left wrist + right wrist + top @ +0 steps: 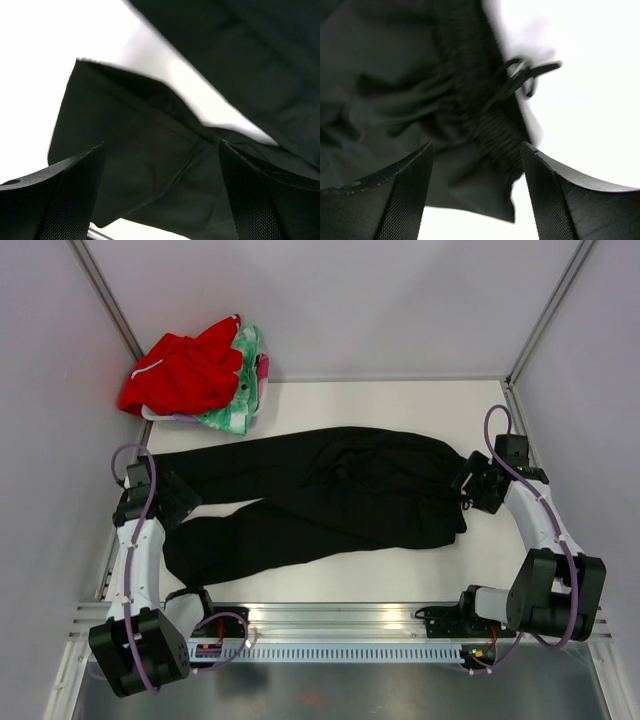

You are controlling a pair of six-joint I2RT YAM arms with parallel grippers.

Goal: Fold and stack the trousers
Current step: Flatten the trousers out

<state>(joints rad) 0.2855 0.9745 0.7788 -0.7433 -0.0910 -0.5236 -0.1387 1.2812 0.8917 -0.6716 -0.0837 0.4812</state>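
The black trousers (340, 490) lie spread across the white table (400, 400), waist to the right and both legs running left. My left gripper (187, 502) hovers at the leg ends. In the left wrist view it (162, 145) is open, with a leg hem (135, 145) lying flat beneath the jaws. My right gripper (466, 486) is at the waist end. In the right wrist view it (476, 146) is open over the gathered waistband (490, 125), with the drawstring (525, 72) just beyond. Neither gripper holds any cloth.
A red garment with white trim (185, 370) lies crumpled at the back left on a green-and-pink patterned cloth (245, 390). Grey walls close in the left, right and back. A metal rail (400, 625) runs along the near edge.
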